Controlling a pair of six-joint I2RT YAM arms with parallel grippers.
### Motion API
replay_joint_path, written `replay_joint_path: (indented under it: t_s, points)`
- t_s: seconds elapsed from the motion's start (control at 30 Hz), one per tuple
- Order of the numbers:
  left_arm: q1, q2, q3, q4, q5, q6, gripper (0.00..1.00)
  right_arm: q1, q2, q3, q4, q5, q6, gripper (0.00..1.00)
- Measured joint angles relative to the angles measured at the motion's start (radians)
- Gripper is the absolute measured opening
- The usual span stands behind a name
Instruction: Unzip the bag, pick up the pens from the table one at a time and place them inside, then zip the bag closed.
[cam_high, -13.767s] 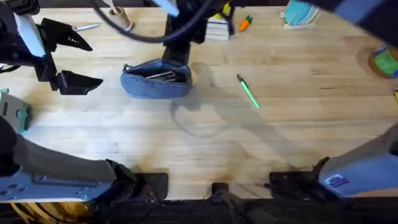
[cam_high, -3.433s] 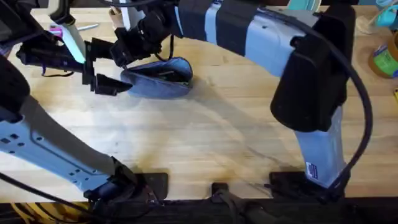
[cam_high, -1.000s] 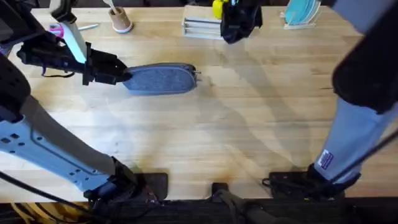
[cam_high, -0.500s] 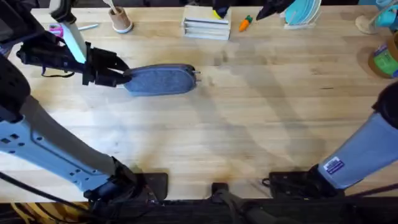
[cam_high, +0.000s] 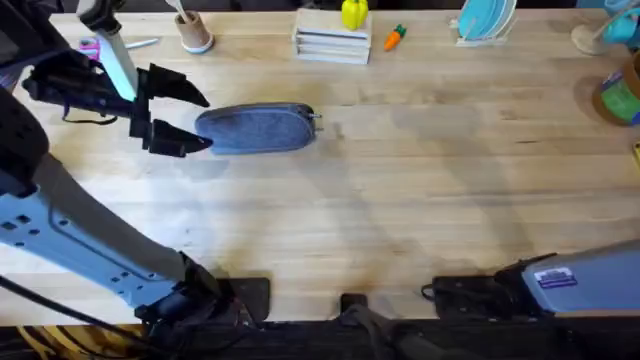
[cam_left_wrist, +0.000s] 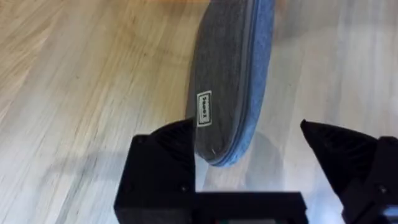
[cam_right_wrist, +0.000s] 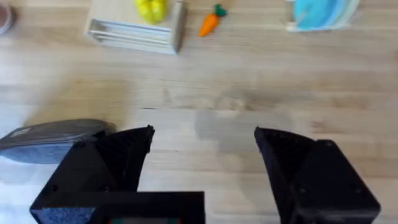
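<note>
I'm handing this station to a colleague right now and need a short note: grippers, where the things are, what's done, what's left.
Left gripper: open, its fingers either side of the bag's end, not clamped.
Right gripper: open, empty, above bare table.
Bag: lies on the table, zip looks closed, pull at its far end from the left gripper.
Pens: one lying loose on the table, at the back left.
Done: bag appears zipped.
Left: apparently just backing the left arm away.
</note>
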Motion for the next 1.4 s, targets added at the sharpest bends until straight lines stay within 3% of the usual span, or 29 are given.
replay_joint_path:
  t_s: [0.13,0.33,0.57,0.7,0.9,1.1,1.27,1.4]
  points:
    - [0.0,-0.001,0.105,-0.096,-0.036,-0.017,0.995,-0.096,-0.064,0.0,-0.071,-0.003,-0.005,0.992]
    - [0.0,-0.07,0.318,-0.147,-0.094,-0.147,0.995,-0.22,-0.129,-0.028,-0.12,-0.061,-0.028,0.993]
    - [-0.027,-0.218,0.52,-0.171,-0.153,-0.355,0.995,-0.261,-0.237,-0.267,-0.02,-0.095,-0.046,0.993]
    - [-0.128,-0.304,0.541,-0.178,-0.237,-0.499,0.995,-0.261,-0.321,-0.384,0.045,-0.1,-0.049,0.992]
    - [-0.351,-0.381,0.541,-0.179,-0.369,-0.776,0.995,-0.261,-0.414,-0.413,0.062,-0.102,-0.073,0.993]
    - [-0.538,-0.44,0.541,-0.181,-0.52,-1.126,0.995,-0.261,-0.428,-0.413,0.095,-0.102,-0.091,0.993]
    - [-0.627,-0.474,0.541,-0.212,-0.618,-1.466,0.995,-0.261,-0.429,-0.413,0.095,-0.102,-0.091,0.993]
    - [-0.652,-0.478,0.541,-0.235,-0.664,-1.678,0.995,-0.261,-0.429,-0.413,0.095,-0.102,-0.091,0.993]
